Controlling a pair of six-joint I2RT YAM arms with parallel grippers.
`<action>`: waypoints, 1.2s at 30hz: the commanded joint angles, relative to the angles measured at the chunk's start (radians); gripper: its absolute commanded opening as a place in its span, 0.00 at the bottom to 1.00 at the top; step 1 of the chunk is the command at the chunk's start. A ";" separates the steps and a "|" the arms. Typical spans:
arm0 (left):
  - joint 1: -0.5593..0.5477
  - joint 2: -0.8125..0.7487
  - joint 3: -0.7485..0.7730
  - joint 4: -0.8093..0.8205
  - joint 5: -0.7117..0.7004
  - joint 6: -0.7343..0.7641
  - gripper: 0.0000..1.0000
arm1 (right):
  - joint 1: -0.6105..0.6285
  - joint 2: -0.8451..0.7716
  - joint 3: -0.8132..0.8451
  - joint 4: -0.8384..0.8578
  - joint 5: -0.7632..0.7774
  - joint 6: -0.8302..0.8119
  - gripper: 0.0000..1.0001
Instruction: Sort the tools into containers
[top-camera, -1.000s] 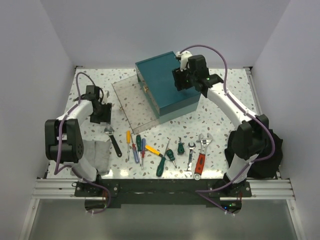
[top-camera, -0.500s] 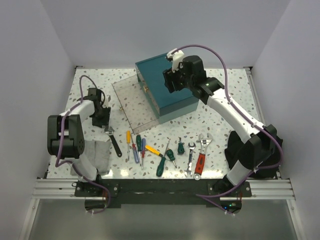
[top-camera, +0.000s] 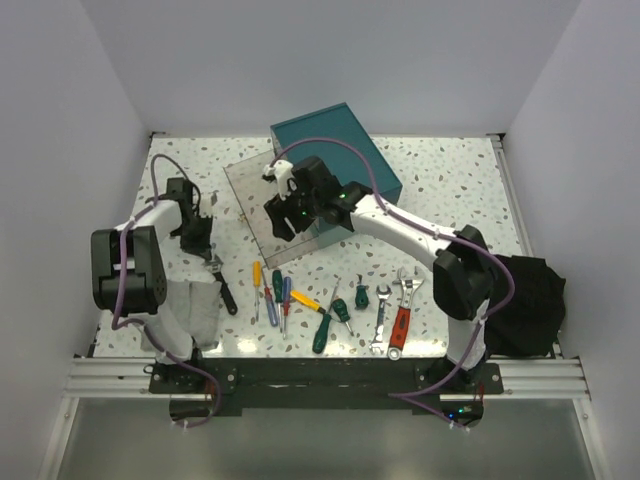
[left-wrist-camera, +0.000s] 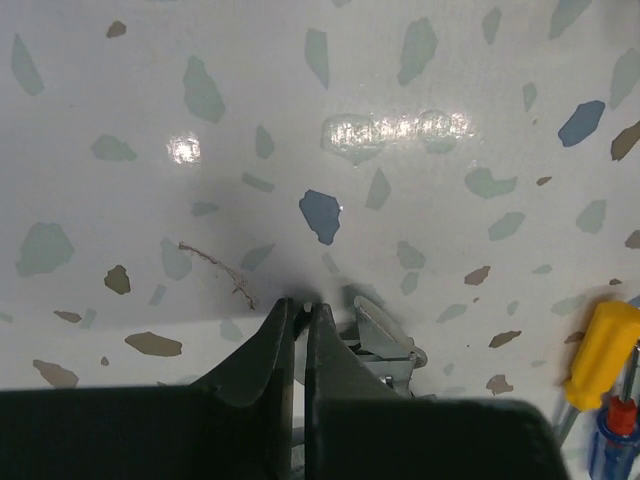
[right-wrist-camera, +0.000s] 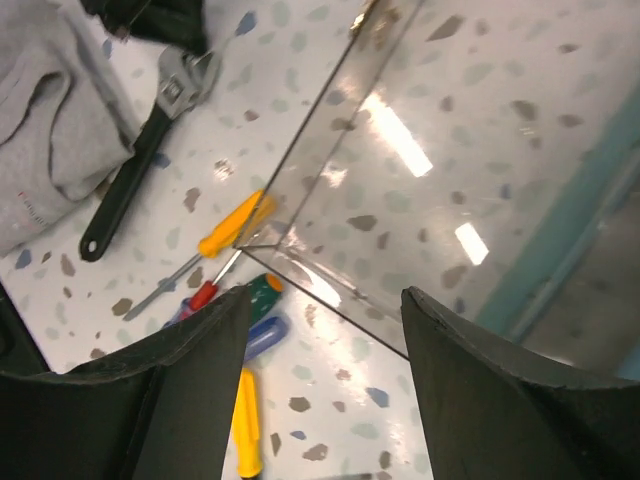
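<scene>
A row of tools lies along the table's near side: screwdrivers (top-camera: 275, 295) and silver wrenches, one with a red handle (top-camera: 402, 322). The black-handled wrench (top-camera: 226, 288) lies at the left. My left gripper (top-camera: 205, 248) is at its head, shut, with the silver head (left-wrist-camera: 385, 340) beside and behind the tips (left-wrist-camera: 303, 303). The teal box (top-camera: 340, 140) stands at the back, its clear drawer (top-camera: 255, 195) pulled out towards the front left. My right gripper (top-camera: 283, 222) hovers open over the drawer's near corner (right-wrist-camera: 300, 250), nothing between its fingers (right-wrist-camera: 325, 295).
A grey folded cloth (top-camera: 195, 310) lies by the left arm's base, beside the wrench handle (right-wrist-camera: 120, 200). A black cloth (top-camera: 525, 300) sits at the right arm's base. Yellow, green and blue screwdriver handles (right-wrist-camera: 225, 230) lie just outside the drawer's corner.
My right arm swung left and forward from above the teal box to over the open drawer. My left gripper closed at the wrench's head.
</scene>
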 joint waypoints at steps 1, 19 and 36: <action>0.084 0.003 0.028 -0.032 0.186 0.043 0.00 | 0.025 0.052 0.087 0.042 -0.234 0.056 0.67; 0.164 -0.201 0.037 0.020 0.555 -0.010 0.00 | 0.109 0.213 0.277 0.073 -0.379 0.127 0.71; 0.141 -0.128 0.281 0.081 0.691 -0.242 0.00 | 0.026 0.051 0.357 0.001 -0.138 0.087 0.75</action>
